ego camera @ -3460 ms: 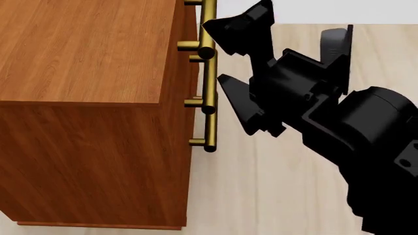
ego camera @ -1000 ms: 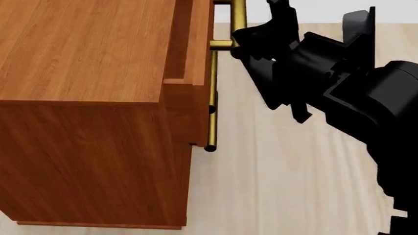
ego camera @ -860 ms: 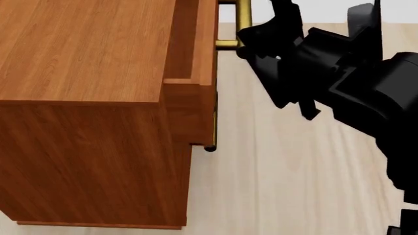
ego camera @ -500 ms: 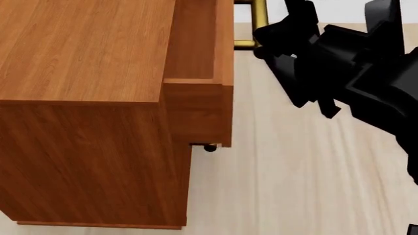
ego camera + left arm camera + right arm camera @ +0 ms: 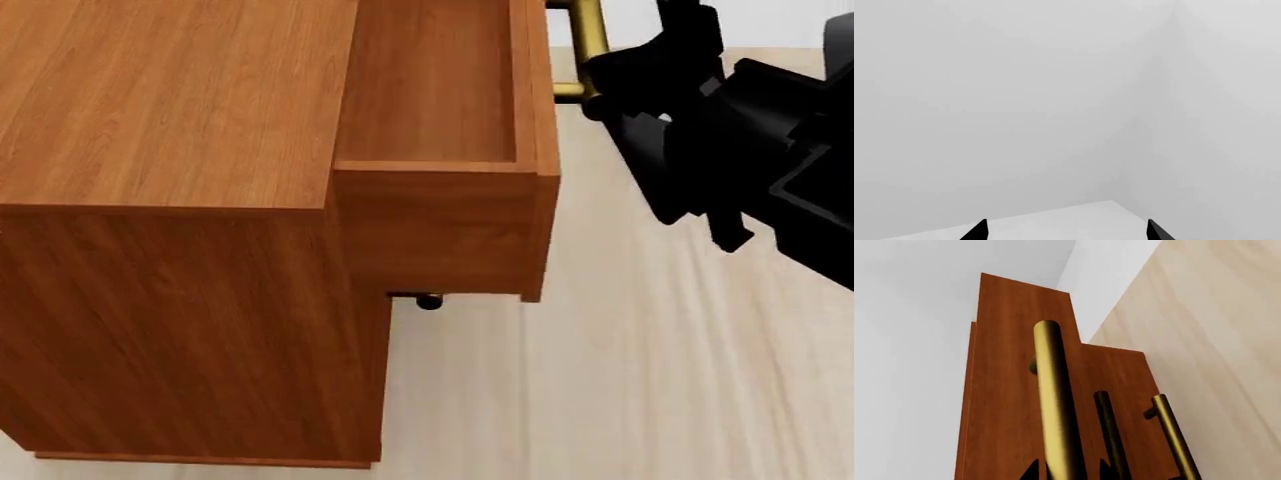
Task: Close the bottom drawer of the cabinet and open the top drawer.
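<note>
The reddish-brown cabinet [image 5: 174,100] fills the left of the head view. Its top drawer [image 5: 434,90] stands pulled well out to the right, showing a bare wooden inside. My right gripper [image 5: 617,85] is shut around that drawer's brass handle [image 5: 581,40]; in the right wrist view the bar [image 5: 1054,405] runs between the gripper's [image 5: 1067,471] black fingertips. The bottom drawer is mostly hidden under the top one; only a brass handle end [image 5: 429,301] shows, and its handle [image 5: 1174,435] sits close to the cabinet front. My left gripper [image 5: 1066,234] is open, facing blank grey.
Pale plank floor [image 5: 627,380] spreads to the right of the cabinet and in front of the drawers. The middle drawer's handle [image 5: 1111,440] lies in shadow just behind the gripped bar. A plain grey wall [image 5: 1021,100] fills the left wrist view.
The top drawer has slid steadily out to the right, from nearly flush to widely open. My right gripper moved right with its handle. The lower handles became covered by the drawer.
</note>
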Controlling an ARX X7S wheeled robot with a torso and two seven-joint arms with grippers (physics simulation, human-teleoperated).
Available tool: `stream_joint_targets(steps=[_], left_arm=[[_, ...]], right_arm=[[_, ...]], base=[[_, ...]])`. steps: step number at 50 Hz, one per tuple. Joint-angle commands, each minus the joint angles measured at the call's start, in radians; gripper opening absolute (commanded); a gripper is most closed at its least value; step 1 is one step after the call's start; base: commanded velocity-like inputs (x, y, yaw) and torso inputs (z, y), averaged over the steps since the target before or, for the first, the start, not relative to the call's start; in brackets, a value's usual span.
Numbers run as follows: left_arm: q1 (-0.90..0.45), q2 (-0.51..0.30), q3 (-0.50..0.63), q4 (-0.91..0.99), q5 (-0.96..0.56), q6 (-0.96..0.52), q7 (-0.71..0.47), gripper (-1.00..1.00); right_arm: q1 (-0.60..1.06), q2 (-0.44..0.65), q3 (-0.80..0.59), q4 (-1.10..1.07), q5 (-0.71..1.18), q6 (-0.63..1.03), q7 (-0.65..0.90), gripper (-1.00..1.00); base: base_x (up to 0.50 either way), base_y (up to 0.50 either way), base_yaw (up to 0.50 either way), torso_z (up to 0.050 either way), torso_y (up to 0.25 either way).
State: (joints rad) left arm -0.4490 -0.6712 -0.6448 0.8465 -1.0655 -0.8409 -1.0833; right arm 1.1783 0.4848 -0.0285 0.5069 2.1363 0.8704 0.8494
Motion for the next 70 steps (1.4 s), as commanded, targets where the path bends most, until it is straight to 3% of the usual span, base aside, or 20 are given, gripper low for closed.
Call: stream_joint_targets(steps=[1,8,10,11,16,17,35,43,46,49,52,55,59,64,66,70], left_arm=[[-0.002,-0.006,0.005,-0.002,-0.004,-0.001,-0.005,1.0],[0.041,0.019,0.005,0.003,0.04,0.03,0.031,1.0],[0.001,-0.007,0.012,-0.007,0.003,0.004,0.0,1.0],[0.068,0.033,0.006,0.005,0.067,0.051,0.051,1.0],[-0.002,-0.013,0.014,-0.007,-0.005,0.004,-0.007,1.0],[0.004,-0.009,0.013,-0.006,0.001,0.008,-0.003,1.0],[0.001,-0.015,0.01,-0.006,-0.013,0.007,-0.014,1.0],[0.006,-0.014,0.011,-0.006,-0.009,0.011,-0.011,1.0],[0.095,0.042,0.006,0.006,0.083,0.076,0.063,1.0],[0.096,0.042,0.006,0.006,0.084,0.079,0.065,1.0],[0.006,-0.017,0.015,-0.008,-0.009,0.017,-0.012,1.0],[0.098,0.041,0.007,0.006,0.082,0.084,0.063,1.0],[0.009,-0.019,0.016,-0.009,-0.011,0.023,-0.013,1.0],[0.097,0.037,0.007,0.004,0.076,0.086,0.058,1.0],[0.039,-0.003,0.012,-0.005,0.015,0.046,0.01,1.0],[0.097,0.034,0.013,0.001,0.076,0.088,0.058,1.0]], right_arm=[[0.027,0.037,0.156,-0.022,-0.042,-0.097,-0.095,-1.0],[-0.013,0.036,0.178,-0.034,-0.033,-0.111,-0.11,-1.0],[-0.023,0.034,0.183,-0.037,-0.033,-0.116,-0.116,-1.0],[-0.026,0.032,0.184,-0.033,-0.032,-0.115,-0.122,-1.0],[-0.021,0.031,0.176,-0.02,-0.041,-0.105,-0.153,-1.0],[-0.019,0.032,0.173,-0.017,-0.038,-0.099,-0.15,1.0],[-0.032,0.037,0.178,-0.028,-0.065,-0.142,-0.131,1.0],[-0.043,0.065,0.189,-0.128,-0.134,-0.195,-0.12,1.0],[0.006,0.094,0.154,-0.171,-0.139,-0.142,-0.105,1.0],[0.05,0.116,0.127,-0.208,-0.164,-0.122,-0.08,1.0],[0.113,0.134,0.085,-0.223,-0.162,-0.072,-0.051,1.0],[0.159,0.149,0.037,-0.228,-0.18,-0.023,-0.038,1.0],[0.227,0.174,-0.047,-0.246,-0.248,0.052,-0.037,1.0],[0.293,0.185,-0.132,-0.305,-0.301,0.137,-0.019,1.0],[0.311,0.186,-0.156,-0.326,-0.307,0.164,-0.011,1.0],[0.363,0.179,-0.222,-0.367,-0.332,0.225,0.031,1.0]], base=[[0.01,0.0,0.0,0.0,0.0],[0.0,0.0,0.0,0.001,0.003],[0.01,0.0,0.0,0.005,0.005],[0.0,0.0,0.0,0.0,0.0],[0.0,0.0,0.0,0.0,0.002],[0.01,0.0,0.0,0.01,0.0],[0.0,0.0,0.0,0.0,0.0],[0.0,0.0,0.0,0.0,0.0],[0.0,0.0,0.0,0.0,0.0],[0.0,0.0,0.0,0.0,0.0],[0.0,0.0,0.0,0.0,0.0],[0.0,0.0,0.0,0.0,0.0],[0.0,0.0,0.0,0.0,0.0],[0.0,0.0,0.0,0.0,0.0],[0.0,0.0,0.0,0.0,0.0],[0.0,0.0,0.0,0.0,0.0]])
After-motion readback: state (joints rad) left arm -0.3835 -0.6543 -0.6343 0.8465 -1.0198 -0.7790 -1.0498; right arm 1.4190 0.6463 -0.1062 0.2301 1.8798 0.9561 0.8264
